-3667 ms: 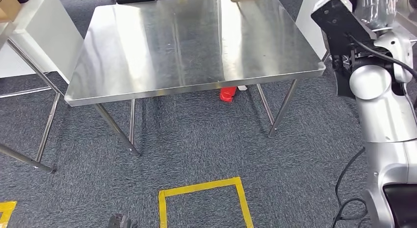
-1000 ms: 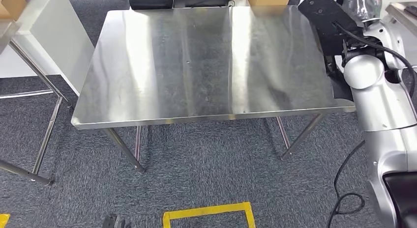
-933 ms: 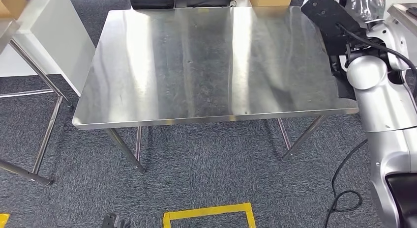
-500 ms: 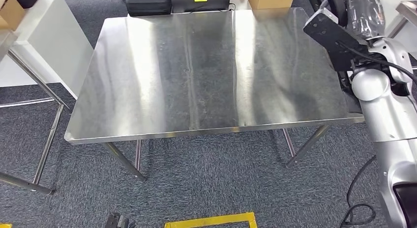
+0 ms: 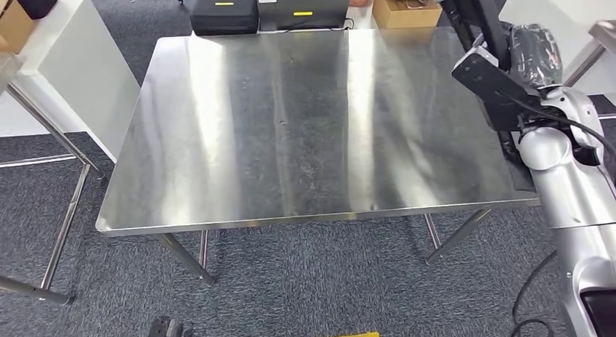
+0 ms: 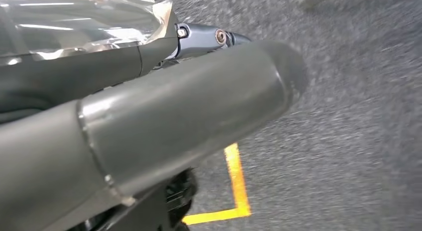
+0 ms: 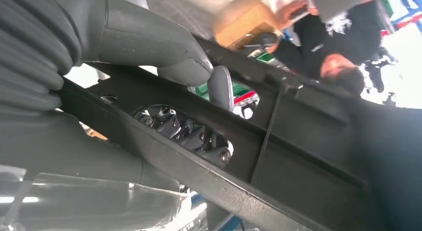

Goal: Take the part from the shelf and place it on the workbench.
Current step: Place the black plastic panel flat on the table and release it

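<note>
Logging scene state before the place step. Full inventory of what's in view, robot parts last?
workbench: 1, bare steel top, centre of head view
black part: 1, long flat black piece, over the workbench's right edge, held in the right hand
black cases: 2, black with yellow labels, on a white surface beyond the far edge
cardboard boxes: 2, brown, one open beyond the far right corner, one on the left white cabinet
white cabinets: 2, one on each side of the workbench
yellow floor tape: corner on grey carpet
person: 1, dark sleeves, behind the part
right hand: grips the part
left hand: hangs over the carpet, grasp unclear
</note>
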### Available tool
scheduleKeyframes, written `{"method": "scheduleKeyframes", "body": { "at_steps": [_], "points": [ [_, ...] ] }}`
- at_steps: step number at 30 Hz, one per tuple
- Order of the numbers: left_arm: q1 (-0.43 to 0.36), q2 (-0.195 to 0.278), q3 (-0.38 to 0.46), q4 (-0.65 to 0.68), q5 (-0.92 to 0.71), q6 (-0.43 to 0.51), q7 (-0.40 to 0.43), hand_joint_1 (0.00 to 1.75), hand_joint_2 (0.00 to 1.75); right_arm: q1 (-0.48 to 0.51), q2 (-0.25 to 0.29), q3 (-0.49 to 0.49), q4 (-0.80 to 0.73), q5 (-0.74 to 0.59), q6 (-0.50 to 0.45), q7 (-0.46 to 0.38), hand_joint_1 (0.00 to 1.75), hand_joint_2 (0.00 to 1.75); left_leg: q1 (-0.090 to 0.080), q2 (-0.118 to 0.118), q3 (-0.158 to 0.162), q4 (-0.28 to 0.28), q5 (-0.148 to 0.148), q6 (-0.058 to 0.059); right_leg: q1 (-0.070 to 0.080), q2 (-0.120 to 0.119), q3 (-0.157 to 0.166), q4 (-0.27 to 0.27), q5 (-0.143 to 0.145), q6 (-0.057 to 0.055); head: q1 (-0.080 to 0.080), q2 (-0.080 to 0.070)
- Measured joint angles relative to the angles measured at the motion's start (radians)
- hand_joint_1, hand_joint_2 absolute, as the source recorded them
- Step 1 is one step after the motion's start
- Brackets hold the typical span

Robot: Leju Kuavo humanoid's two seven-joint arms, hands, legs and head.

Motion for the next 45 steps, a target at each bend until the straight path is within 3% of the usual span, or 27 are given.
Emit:
{"method": "scheduleKeyframes", "body": {
  "at_steps": [2,3,4,5,7,8,10,12,15,23,25,29,31,36,45],
  "points": [
    [-0.002,0.002,0.000,0.000,0.003,-0.003,-0.009,0.00,0.00,0.008,-0.004,-0.008,0.015,0.019,-0.005,-0.006,1.75,1.75,-0.001,-0.002,0.008,-0.001,-0.007,0.004,-0.003,-0.001,-0.080,0.132,-0.038,0.002,0.004,0.000],
    [-0.002,0.002,0.000,0.000,0.003,-0.003,-0.014,0.00,0.00,0.013,-0.006,-0.011,0.026,0.038,-0.008,-0.005,1.75,1.75,-0.001,-0.004,0.011,-0.001,-0.012,0.005,-0.004,-0.001,-0.117,0.179,-0.052,0.007,0.005,0.000],
    [-0.002,0.001,0.000,0.000,0.002,-0.003,-0.021,0.00,0.00,0.019,-0.008,-0.013,0.040,0.064,-0.013,-0.003,1.75,1.75,-0.001,-0.006,0.016,0.000,-0.017,0.004,-0.004,-0.001,-0.137,0.192,-0.053,0.012,0.005,0.000],
    [-0.002,0.001,0.000,0.000,0.001,-0.003,-0.028,0.00,0.00,0.024,-0.010,-0.014,0.055,0.091,-0.019,0.000,1.75,1.75,-0.001,-0.008,0.021,0.001,-0.022,0.003,-0.004,-0.001,-0.136,0.162,-0.033,0.019,0.006,0.000],
    [-0.003,0.000,0.000,0.000,-0.002,-0.002,-0.041,0.00,0.00,0.027,-0.017,-0.014,0.085,0.143,-0.036,0.003,1.75,1.75,-0.001,-0.011,0.030,0.006,-0.033,-0.004,-0.007,-0.003,-0.094,0.028,0.040,0.031,0.008,0.000],
    [-0.003,0.000,0.000,0.000,-0.005,0.001,-0.046,0.00,0.00,0.025,-0.020,-0.013,0.101,0.175,-0.044,0.007,1.75,1.75,-0.002,-0.013,0.033,0.010,-0.040,-0.009,-0.006,-0.005,-0.073,-0.037,0.068,0.028,0.009,0.000],
    [-0.007,0.000,-0.001,0.000,-0.014,0.009,-0.059,0.00,0.00,0.017,-0.025,-0.008,0.139,0.261,-0.053,0.021,1.75,1.75,-0.006,-0.013,0.030,0.017,-0.050,-0.020,-0.002,-0.008,-0.049,-0.099,0.096,0.009,0.010,0.000],
    [-0.012,0.000,-0.003,-0.001,-0.024,0.018,-0.074,0.00,0.00,0.002,-0.026,0.008,0.194,0.364,-0.055,0.034,1.75,1.75,-0.009,-0.013,0.026,0.021,-0.054,-0.013,-0.002,-0.006,-0.042,-0.100,0.105,-0.004,0.008,0.000],
    [-0.018,-0.001,-0.006,-0.001,-0.032,0.027,-0.087,0.00,0.00,-0.022,-0.022,0.033,0.274,0.449,-0.059,0.037,1.75,1.75,-0.008,-0.011,0.027,0.020,-0.055,0.005,-0.002,-0.002,-0.041,-0.100,0.110,-0.003,0.006,0.000],
    [-0.029,-0.006,-0.022,-0.001,-0.043,-0.007,-0.134,0.00,0.00,-0.085,0.033,0.108,0.458,0.640,-0.087,0.059,1.75,1.75,-0.005,-0.006,0.031,0.009,-0.057,0.007,0.002,0.002,-0.041,-0.100,0.107,-0.009,0.006,0.000],
    [-0.032,-0.010,-0.027,-0.001,-0.045,-0.017,-0.138,0.00,0.00,-0.104,0.068,0.131,0.513,0.696,-0.106,0.074,1.75,1.75,-0.004,-0.004,0.032,0.008,-0.056,0.001,0.003,0.003,-0.041,-0.100,0.108,-0.012,0.006,0.000],
    [-0.041,-0.021,-0.034,-0.001,-0.043,-0.040,-0.138,0.00,0.00,-0.133,0.157,0.172,0.615,0.772,-0.136,0.103,1.75,1.75,0.000,-0.002,0.034,0.008,-0.054,-0.026,0.006,0.005,-0.042,-0.098,0.109,-0.015,0.006,0.000],
    [-0.046,-0.027,-0.034,-0.001,-0.036,-0.052,-0.139,0.00,0.00,-0.137,0.207,0.188,0.653,0.802,-0.149,0.111,1.75,1.75,0.000,-0.001,0.034,0.008,-0.053,-0.032,0.006,0.005,-0.042,-0.098,0.110,-0.017,0.006,0.000],
    [-0.053,-0.039,-0.034,-0.002,-0.031,-0.042,-0.154,0.00,0.00,-0.133,0.316,0.219,0.713,0.858,-0.169,0.123,1.75,1.75,-0.001,-0.001,0.034,0.008,-0.052,-0.036,0.005,0.005,-0.042,-0.098,0.110,-0.017,0.006,0.000],
    [-0.063,-0.043,-0.034,-0.002,-0.018,-0.046,-0.141,0.00,0.00,-0.123,0.437,0.263,0.763,0.894,-0.200,0.096,1.75,1.75,-0.004,0.001,0.033,0.011,-0.053,-0.036,0.004,0.008,-0.042,-0.097,0.111,-0.017,0.007,0.000]
  ]
}}
